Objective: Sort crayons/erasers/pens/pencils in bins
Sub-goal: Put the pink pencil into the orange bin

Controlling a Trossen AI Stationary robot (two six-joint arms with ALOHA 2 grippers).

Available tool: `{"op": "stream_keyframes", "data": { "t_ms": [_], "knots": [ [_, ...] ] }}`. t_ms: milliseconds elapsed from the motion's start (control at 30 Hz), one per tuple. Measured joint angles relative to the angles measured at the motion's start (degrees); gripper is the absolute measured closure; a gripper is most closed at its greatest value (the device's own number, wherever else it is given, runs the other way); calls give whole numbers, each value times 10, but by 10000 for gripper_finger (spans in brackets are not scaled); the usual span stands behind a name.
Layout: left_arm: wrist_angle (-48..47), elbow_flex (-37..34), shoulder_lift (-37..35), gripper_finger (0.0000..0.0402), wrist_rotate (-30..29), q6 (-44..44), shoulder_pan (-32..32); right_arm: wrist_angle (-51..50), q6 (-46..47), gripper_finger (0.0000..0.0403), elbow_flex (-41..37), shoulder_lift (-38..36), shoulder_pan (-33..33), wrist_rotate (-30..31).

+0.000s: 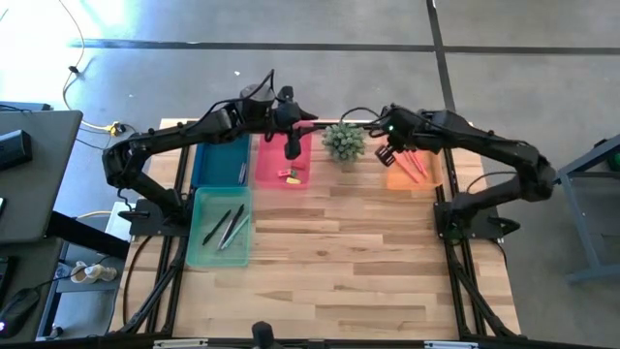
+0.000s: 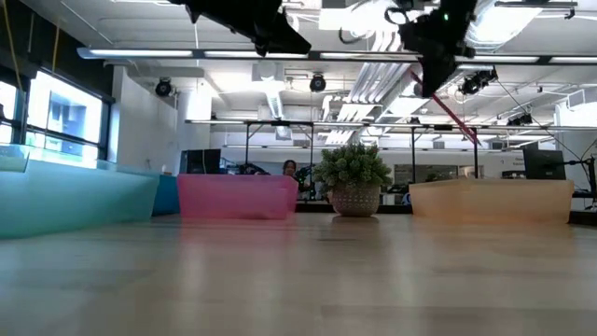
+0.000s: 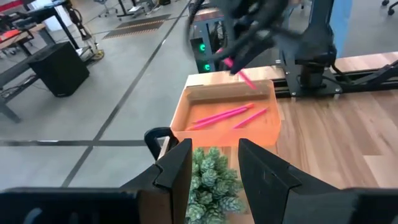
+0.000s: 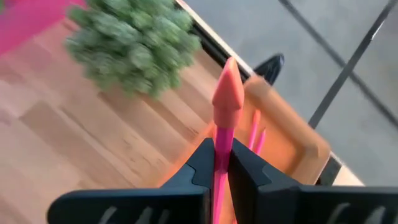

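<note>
worktop [image 1: 339, 262]: wooden; no loose stick or block shows on its bare part in the high view, so by my judgement the sorting is nearly finished.
teal bin [image 1: 201, 254]: near left of the worktop; holds a few dark and grey sticks, pens as far as I can tell.
blue bin [image 1: 208, 165]: far left; one thin grey stick lies by its right wall; the rest of its content is too small to tell.
pink bin [image 1: 276, 176]: just right of the blue bin; small erasers [image 1: 290, 175] lie in it, yellow and red-pink.
orange bin [image 1: 426, 180]: far right, beyond the plant [image 1: 343, 142]; salmon-pink pencils [image 1: 415, 169] already lie inside.
right gripper [image 1: 385, 155]: above the orange bin's left edge; fingers clamped tight on one more pink pencil [image 4: 225, 106], eraser end up.
left gripper [image 1: 292, 151]: hangs over the pink bin's far end; fingers partly spread, nothing between them.
done: four bins each hold their kind, as far as visible.
left: the held pencil goes into the orange bin; nothing else seems to remain.
</note>
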Motion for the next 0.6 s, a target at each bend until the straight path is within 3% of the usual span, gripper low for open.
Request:
{"op": "stream_keyframes", "data": {
  "t_ms": [333, 600],
  "knots": [
    [0, 0, 0, 284, 0, -11, -5, 68, -63, 391, -101, 23, -183, -94],
    [-4, 0, 0, 284, 0, -37, -5, 94, -100, 391, -111, 96, -257, -112]
  ]
}}
